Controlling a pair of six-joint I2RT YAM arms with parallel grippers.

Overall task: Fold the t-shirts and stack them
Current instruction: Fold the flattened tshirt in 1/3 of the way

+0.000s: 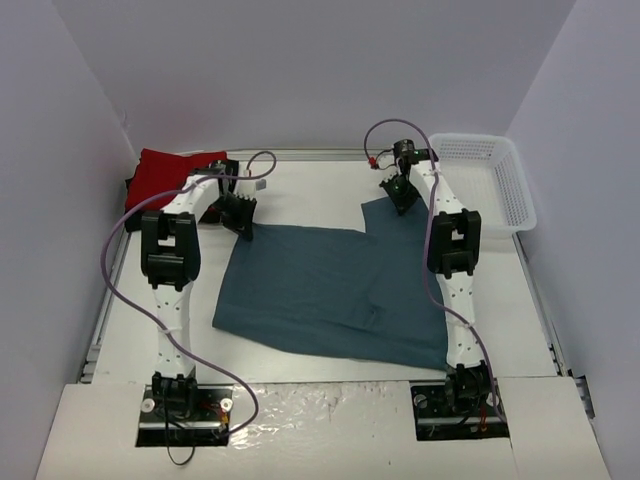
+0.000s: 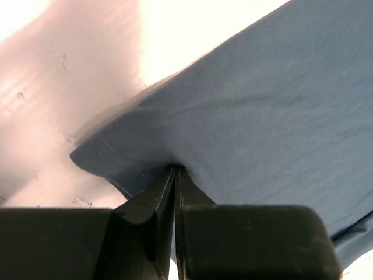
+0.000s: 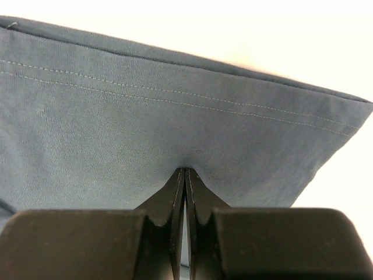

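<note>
Left gripper is closed, pinching the far left edge of the teal shirt; its wrist view shows cloth bunched at the tips. Right gripper is likewise clamped on the shirt's far right corner, just below the stitched hem. The shirt lies spread on the desk between the arms. A red shirt sits at the far left corner, and a basket at the far right.
</note>
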